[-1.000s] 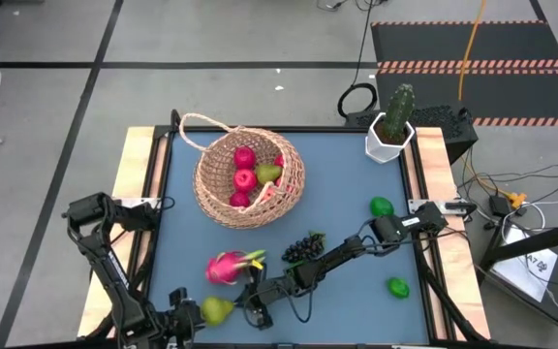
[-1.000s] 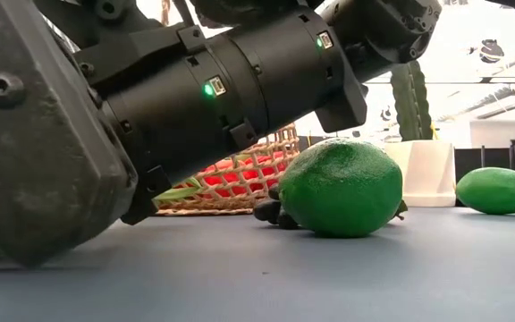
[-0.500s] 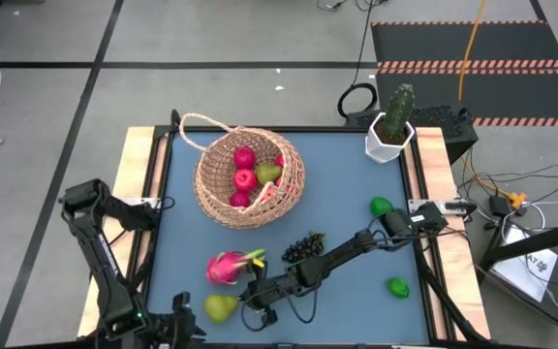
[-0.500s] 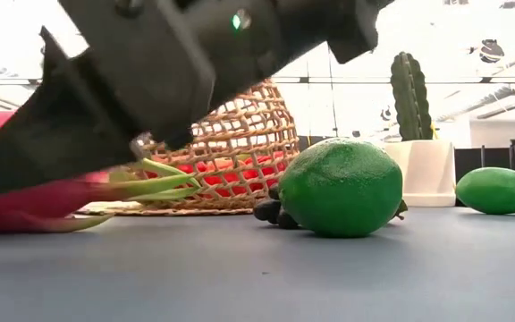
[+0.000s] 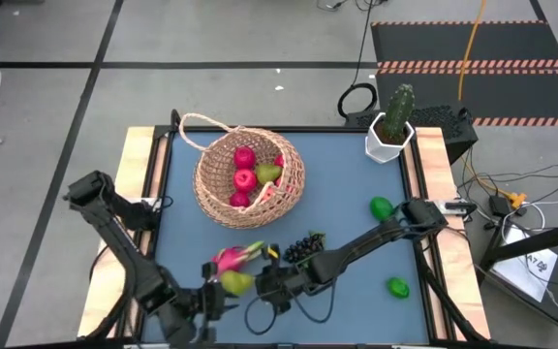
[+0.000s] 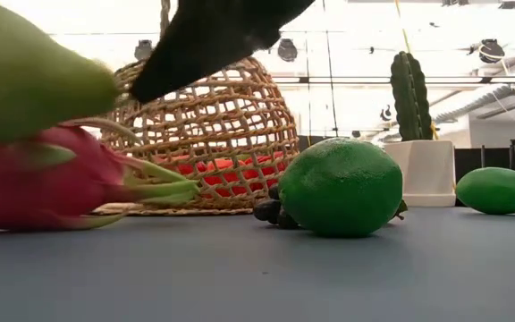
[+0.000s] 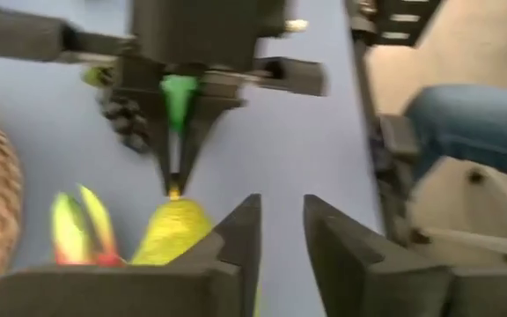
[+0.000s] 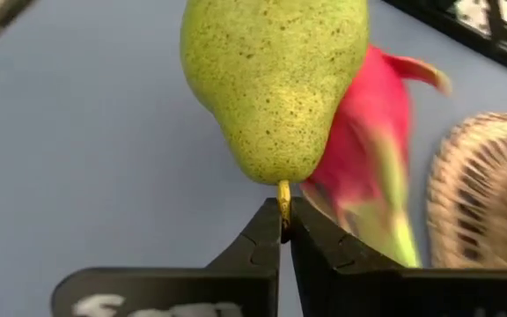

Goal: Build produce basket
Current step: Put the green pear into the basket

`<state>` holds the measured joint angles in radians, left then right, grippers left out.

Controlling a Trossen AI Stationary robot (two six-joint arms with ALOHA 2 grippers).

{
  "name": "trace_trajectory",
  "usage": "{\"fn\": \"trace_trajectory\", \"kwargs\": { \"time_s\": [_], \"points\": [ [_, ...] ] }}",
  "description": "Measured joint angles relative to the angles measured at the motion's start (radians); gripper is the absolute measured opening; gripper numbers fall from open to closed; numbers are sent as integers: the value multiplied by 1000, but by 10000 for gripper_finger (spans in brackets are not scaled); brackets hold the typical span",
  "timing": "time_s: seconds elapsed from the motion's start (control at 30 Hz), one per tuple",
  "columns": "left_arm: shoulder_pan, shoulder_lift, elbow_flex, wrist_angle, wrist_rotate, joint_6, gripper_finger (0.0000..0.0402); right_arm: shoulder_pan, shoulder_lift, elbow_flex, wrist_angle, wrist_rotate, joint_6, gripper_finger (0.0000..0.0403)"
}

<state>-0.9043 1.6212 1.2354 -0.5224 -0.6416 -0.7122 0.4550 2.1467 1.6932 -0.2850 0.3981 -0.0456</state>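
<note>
Left end effector (image 5: 200, 308) is raised above the near-left edge of the blue surface (image 5: 347, 194), fingers (image 7: 236, 236) parted with a narrow gap and nothing between them, so released; it's just beside the pear. Pear (image 8: 271, 75) is yellow-green with fine dark speckles, fat body tapering to a short brownish stem; it's lifted above the surface, near the front edge, hanging in front of the dragon fruit (image 5: 229, 258). Dragon fruit is pink with green-tipped scales, lying on its side on the surface just behind the pear, between it and the basket. Wicker basket (image 5: 211, 184) is tan open weave with a thin loop handle, standing upright left of centre, mouth facing up; inside it are several red/pink round fruits (image 5: 245, 178) and one yellow-green pear (image 5: 267, 174). Right end effector (image 8: 283, 231) is clenched on the stem of the lifted pear, fingertips pinching it tight, right arm stretched across from the right edge. Dark grape bunch (image 5: 303, 247) lies on the surface just behind that arm. Two limes, glossy green: one (image 5: 382, 206) mid-right, one (image 5: 398, 287) near the front-right corner, well apart. White hexagonal pot (image 5: 388, 142) at the far-right corner holds a green cactus (image 5: 399, 109), upright.
</note>
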Motion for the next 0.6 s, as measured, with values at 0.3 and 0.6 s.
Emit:
{"fn": "trace_trajectory", "kwargs": {
  "time_s": [0.3,0.6],
  "points": [
    [139,0,0,-10,-41,135,264,24,-57,0,-157,143,7,10],
    [229,48,0,-26,50,121,365,44,-58,0,-173,211,-38,12]
  ]
}}
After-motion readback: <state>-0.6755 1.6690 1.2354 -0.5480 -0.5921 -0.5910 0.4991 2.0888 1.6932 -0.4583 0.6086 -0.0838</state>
